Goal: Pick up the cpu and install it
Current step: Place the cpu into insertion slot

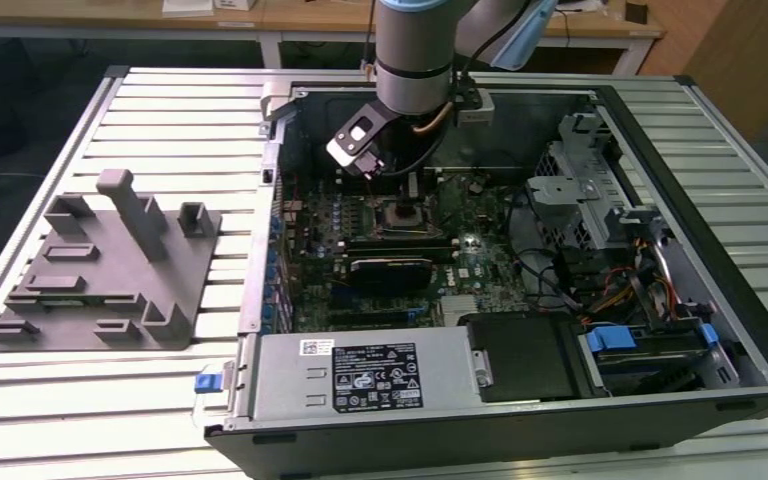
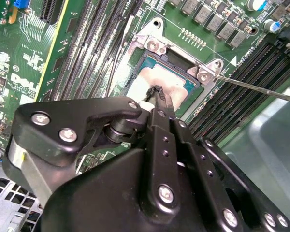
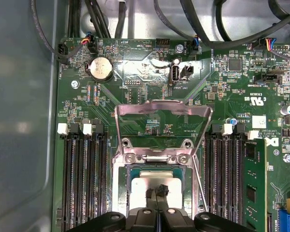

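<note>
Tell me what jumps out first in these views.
The gripper reaches into the open computer case, its jaws shut together, tips at the shiny cpu lying in the socket. Its metal load plate stands raised. A grey fixture sits at the exterior view's left of the case.

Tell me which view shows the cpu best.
Second wrist view: the cpu lies close and mostly uncovered in the socket, the gripper over it. The first wrist view has the gripper hiding part of it; the exterior view shows a small pale square.
</note>
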You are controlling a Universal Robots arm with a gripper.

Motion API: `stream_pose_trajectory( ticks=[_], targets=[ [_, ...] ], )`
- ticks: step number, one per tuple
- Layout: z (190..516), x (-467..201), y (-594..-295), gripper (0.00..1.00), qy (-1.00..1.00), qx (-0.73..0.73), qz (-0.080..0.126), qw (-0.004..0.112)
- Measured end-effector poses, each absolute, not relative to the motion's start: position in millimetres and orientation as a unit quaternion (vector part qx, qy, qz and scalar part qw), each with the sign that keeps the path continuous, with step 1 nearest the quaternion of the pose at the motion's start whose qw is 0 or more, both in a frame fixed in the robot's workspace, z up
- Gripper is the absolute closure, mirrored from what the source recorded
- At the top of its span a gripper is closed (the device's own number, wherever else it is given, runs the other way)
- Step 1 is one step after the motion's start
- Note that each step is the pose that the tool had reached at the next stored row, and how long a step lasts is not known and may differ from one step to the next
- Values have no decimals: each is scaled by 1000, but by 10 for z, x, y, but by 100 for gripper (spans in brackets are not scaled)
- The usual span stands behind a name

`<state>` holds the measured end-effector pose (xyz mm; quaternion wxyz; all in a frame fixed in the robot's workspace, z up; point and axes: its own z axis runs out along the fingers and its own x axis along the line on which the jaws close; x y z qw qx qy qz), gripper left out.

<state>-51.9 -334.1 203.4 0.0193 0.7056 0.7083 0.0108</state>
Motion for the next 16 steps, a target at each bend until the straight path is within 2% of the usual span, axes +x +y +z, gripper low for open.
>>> stream_pose_trajectory(
  ticks=[16],
  targets=[
    [1987,-519,-3341,89,708,706,11,19]
  ],
)
